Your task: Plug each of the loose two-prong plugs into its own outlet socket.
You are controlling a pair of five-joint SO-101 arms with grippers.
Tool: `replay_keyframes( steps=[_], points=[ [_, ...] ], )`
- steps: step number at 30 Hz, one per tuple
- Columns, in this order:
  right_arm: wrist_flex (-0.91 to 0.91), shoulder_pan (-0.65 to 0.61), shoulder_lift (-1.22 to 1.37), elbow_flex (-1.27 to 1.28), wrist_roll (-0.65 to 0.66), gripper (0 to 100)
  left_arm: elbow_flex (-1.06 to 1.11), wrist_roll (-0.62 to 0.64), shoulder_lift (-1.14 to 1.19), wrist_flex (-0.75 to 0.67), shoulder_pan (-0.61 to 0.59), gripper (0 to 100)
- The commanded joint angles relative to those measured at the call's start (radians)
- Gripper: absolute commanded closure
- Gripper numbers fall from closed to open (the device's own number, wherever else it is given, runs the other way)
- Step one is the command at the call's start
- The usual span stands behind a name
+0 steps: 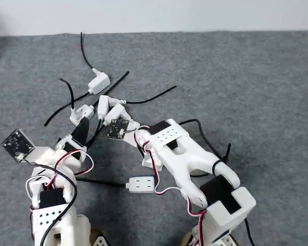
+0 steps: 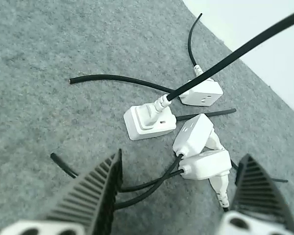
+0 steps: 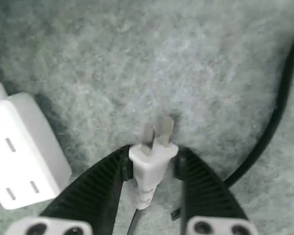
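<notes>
- Clamps a white plug (image 3: 151, 165) by its body in the right gripper (image 3: 153, 155), both fingers clenched on it, prongs pointing out past the fingertips and low over the grey carpet (image 3: 186, 58).
- Sits just beside an outlet block (image 3: 19, 147) without touching it, with the slots on the block's top face bare (the likely target, by the look of it).
- Leaves a black cord (image 3: 277, 112) lying on the carpet on the plug's other side, apart from both fingers.
- Holds the left gripper (image 2: 183, 155) spread wide with nothing grasped, above a knot of thin cables (image 2: 152, 183).
- Shows, just past those fingers, a second plug (image 2: 156, 116) apparently seated in a square block (image 2: 136, 131), its cable rising off toward the camera; counts, as a judgement, as one pairing done.
- Shows a corded socket (image 2: 202, 93) farther out with open slots and a plug seated in its far side.
- Judges that the pair of white pieces (image 2: 193, 134) nearest the left gripper are each mated to a plug.
- Puts progress at roughly late: perhaps four plugs home, one in hand and not yet inserted, and the outlet block waiting.
- Calls next for lining the held prongs up with the outlet block's slots, which looks awkward with the block loose on the carpet.
</notes>
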Motion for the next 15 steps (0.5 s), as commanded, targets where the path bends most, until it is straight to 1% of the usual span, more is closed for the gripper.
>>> replay_keyframes(
  steps=[1, 3, 5, 10, 15],
  points=[
    [-0.007, -0.005, 0.010, -0.028, 0.002, 91.6, -0.050, -0.003, -0.011, -0.014, -0.008, 65],
    [-0.007, -0.005, 0.010, -0.026, 0.028, 93.6, -0.050, -0.003, -0.011, -0.014, -0.008, 65],
    [-0.002, -0.005, 0.010, -0.025, 0.057, 99.5, -0.050, -0.003, -0.011, -0.014, -0.008, 65],
    [0.024, -0.002, -0.019, -0.028, 0.068, 98.9, -0.050, -0.003, -0.011, -0.014, -0.008, 65],
    [0.033, 0.088, -0.096, -0.021, 0.071, 98.9, -0.050, -0.003, -0.011, -0.014, -0.006, 65]
  ],
)
